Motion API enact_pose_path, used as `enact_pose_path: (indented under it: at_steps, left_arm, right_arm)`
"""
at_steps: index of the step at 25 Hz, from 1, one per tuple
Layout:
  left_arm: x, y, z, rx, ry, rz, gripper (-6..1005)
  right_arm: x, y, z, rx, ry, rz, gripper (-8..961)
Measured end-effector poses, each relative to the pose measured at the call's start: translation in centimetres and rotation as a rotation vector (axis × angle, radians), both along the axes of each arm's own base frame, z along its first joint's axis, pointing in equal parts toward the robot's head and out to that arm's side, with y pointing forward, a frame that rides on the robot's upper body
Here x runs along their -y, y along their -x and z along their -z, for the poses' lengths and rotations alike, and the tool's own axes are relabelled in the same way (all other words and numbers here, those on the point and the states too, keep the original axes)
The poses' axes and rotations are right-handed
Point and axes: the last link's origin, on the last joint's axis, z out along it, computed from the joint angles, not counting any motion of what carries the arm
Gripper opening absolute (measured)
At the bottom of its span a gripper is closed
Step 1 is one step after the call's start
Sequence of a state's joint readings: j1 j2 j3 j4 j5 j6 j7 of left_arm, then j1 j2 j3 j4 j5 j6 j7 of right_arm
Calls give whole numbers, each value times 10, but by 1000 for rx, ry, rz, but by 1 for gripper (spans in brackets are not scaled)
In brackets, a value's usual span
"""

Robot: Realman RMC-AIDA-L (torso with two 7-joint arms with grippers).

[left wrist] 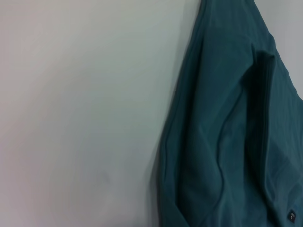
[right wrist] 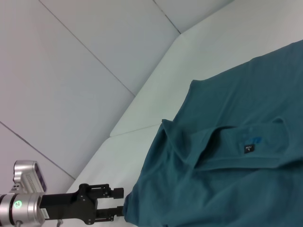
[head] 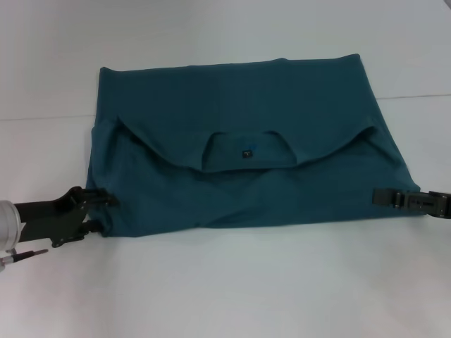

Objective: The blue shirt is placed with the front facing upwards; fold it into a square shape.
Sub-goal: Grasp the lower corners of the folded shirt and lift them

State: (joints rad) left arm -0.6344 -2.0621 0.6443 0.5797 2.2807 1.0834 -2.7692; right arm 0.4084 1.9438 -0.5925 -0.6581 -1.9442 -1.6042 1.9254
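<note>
Teal-blue cotton fills the middle of the white tabletop (head: 225, 296) as we look down from the head camera: the blue shirt (head: 246, 134) lies folded over on itself, its near half doubled up so the round neck and the small dark label (head: 247, 152) sit face-up in the centre, with small white lettering showing. We see curved folds sweeping out from the neck toward both sides, and the far edge lies fairly straight across the tabletop. On our left, the left gripper (head: 101, 215) is down at the shirt's near left corner, its black jaws spread above and below the fabric edge and touching it, open rather than clamped as far as we can see. The right wrist camera backs us up there, catching that same gripper with its two fingers parted at the hem. On our right, the right gripper (head: 394, 198) reaches in above the shirt's right edge, its black tip clear of the cloth; from here we cannot tell whether its jaws are open or closed. The left wrist camera gives us only a hanging drape of teal fabric with deep creases against pale tabletop, and the label at one corner of that view.
</note>
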Motion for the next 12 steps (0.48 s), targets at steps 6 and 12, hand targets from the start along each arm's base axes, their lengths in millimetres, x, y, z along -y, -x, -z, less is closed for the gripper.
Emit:
enact_pose_path:
  at_steps: [6,12]
  left_arm:
    - [-2,3,-10,-86,28,31,627]
    - [-4,1,-9,-136,63,61,627]
  right_arm:
    - [0,0,0,4,-3,-6,743]
    - [0,0,0,4,-4,-8,740]
